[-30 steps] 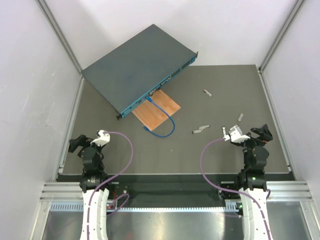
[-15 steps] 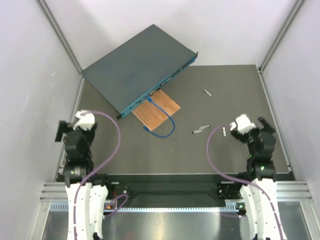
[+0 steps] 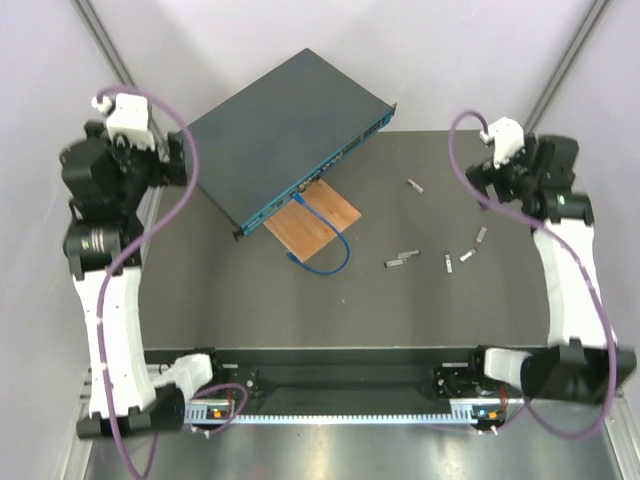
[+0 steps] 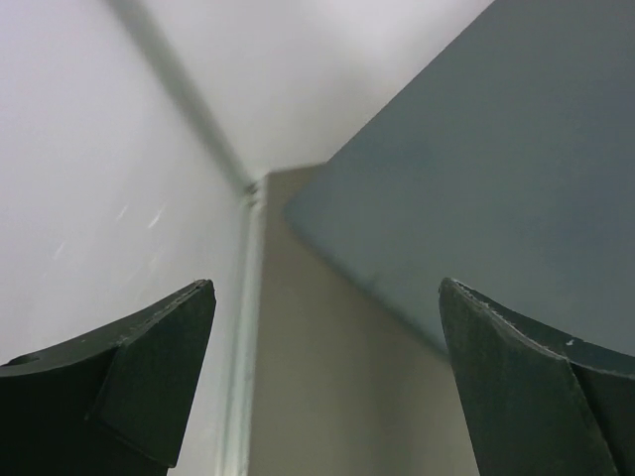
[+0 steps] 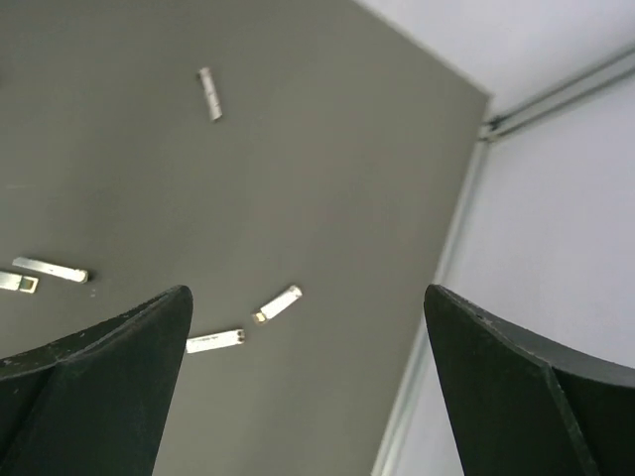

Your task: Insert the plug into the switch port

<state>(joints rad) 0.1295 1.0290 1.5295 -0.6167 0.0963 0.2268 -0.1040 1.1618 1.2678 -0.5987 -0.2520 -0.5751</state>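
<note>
From where I stand, the left gripper [image 4: 324, 288] hangs with jaws spread and empty off the left corner of the teal switch [image 3: 285, 130]. The switch's long axis slants from near-left to far-right, with its ports facing the wooden board [image 3: 338, 208] and a looped blue cable [image 3: 346, 245]. The right gripper [image 5: 308, 293], also wide and empty, is nearer the scattered silver plugs [image 3: 400, 260] (plugs, I think; they're tiny) lying right of the port face, and I can read no lettering.

The dark grey table [image 3: 430, 300] carries the teal switch [image 3: 285, 130], whose corner reaches between the left gripper [image 4: 325, 288] fingers [image 4: 149, 347], nearer the left-hand one. A wooden board [image 3: 330, 215] and a looped blue cable [image 3: 340, 255] lie against its port face. Five small silvery metal pieces [image 5: 278, 303] lie scattered ahead of the right gripper [image 5: 308, 293], three of them between its fingers [image 5: 99, 387].
</note>
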